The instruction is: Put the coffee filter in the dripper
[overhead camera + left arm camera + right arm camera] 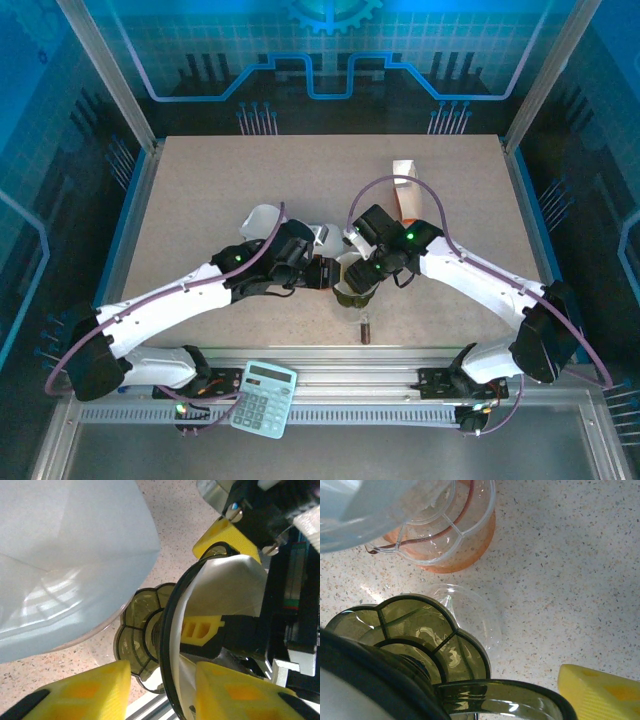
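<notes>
**Filter.** The white paper filter point(235, 587) sits at the mouth of the dripper point(145, 630). Its lower edge curves in behind the dark rim, so it looks partly entered, not seated. It lies between the two yellow fingers of the left claw point(162, 669).

**Dripper.** It appears tipped off upright. Its long axis, base to mouth, runs across the left claw's line of reach. The scalloped base points away from the right claw and the mouth points toward it. The rim passes between the left claw's fingers.

**Right claw.** The jaws stand wide.

**Left claw.** The jaws are partly open and astride the rim, with a gap on each side. Nothing is held.

**Judgement.** The left arm is the nearer to the filter. The coming move turns on pushing the paper along the dripper's axis, away from the right claw toward the base, while the left claw steadies the rim.

**Surroundings.** A clear cup with an orange bottom point(450, 530) stands on the table point(200, 200), beyond the dripper from the right claw and apart from it.
</notes>
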Robot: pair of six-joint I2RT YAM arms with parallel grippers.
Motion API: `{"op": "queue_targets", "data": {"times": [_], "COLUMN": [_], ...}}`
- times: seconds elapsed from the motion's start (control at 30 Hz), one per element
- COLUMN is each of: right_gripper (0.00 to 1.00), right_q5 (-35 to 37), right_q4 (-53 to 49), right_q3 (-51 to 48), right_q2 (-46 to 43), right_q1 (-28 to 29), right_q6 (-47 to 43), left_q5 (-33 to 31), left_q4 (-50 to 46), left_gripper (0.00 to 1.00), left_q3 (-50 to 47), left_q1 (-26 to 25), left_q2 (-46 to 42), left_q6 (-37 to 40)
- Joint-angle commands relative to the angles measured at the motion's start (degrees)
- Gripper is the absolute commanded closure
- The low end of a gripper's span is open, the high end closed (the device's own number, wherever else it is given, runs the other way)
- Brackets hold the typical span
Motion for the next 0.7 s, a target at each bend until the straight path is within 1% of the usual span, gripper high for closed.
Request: {"op": "queue_targets", "data": {"times": [0.0, 0.33, 0.5, 0.67], "right_gripper": [0.22, 0.22, 0.22, 0.22], "right_q5": [1.4, 1.8, 1.8, 1.5], "right_q4": [0.4, 0.2, 0.3, 0.5], "right_q3": [-0.7, -0.4, -0.3, -0.4], "right_q2": [1.8, 2.2, 2.3, 2.5], "right_q1": [0.8, 0.8, 0.8, 0.8], "right_q6": [0.7, 0.7, 0.8, 0.9], "left_q5": [1.6, 1.6, 2.0, 2.1], "left_q4": [-2.5, -1.9, -1.6, -1.5], "left_gripper": [0.64, 0.79, 0.84, 0.91], "left_q3": [1.8, 1.0, 1.0, 1.0], "left_q1": [-0.5, -0.7, -0.8, -1.0], "left_q2": [-0.4, -0.6, -0.3, -0.1], "left_q6": [1.3, 0.4, 0.0, 0.0]}}
